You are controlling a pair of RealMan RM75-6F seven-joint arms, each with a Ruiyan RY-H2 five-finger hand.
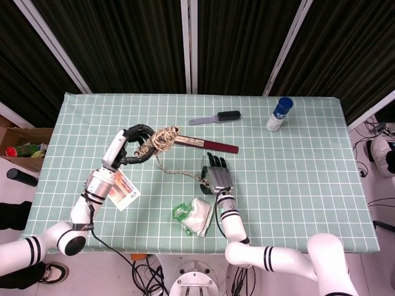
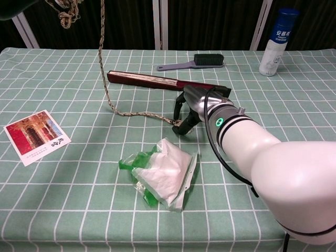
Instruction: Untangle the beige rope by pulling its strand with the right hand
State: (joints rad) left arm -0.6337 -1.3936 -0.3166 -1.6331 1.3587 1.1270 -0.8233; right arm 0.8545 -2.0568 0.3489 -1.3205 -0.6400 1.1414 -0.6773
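Observation:
My left hand (image 1: 137,144) is raised at the left of the table and grips the knotted bundle of the beige rope (image 1: 164,138). In the chest view the bundle (image 2: 67,11) hangs at the top left. One strand (image 2: 105,73) drops from it to the cloth and runs right along the table. The right hand (image 1: 216,177) sits at the strand's free end (image 1: 199,179). Seen from the chest, my right hand (image 2: 195,106) has its fingers curled down over that end (image 2: 174,122) and pinches it.
A dark red folded fan (image 2: 152,80) lies just behind the right hand. Nearer me, a white and green plastic bag (image 2: 164,173) sits on the cloth. A picture card (image 2: 35,135) is at the left, with a brush (image 2: 199,60) and a blue-capped bottle (image 2: 275,42) at the back.

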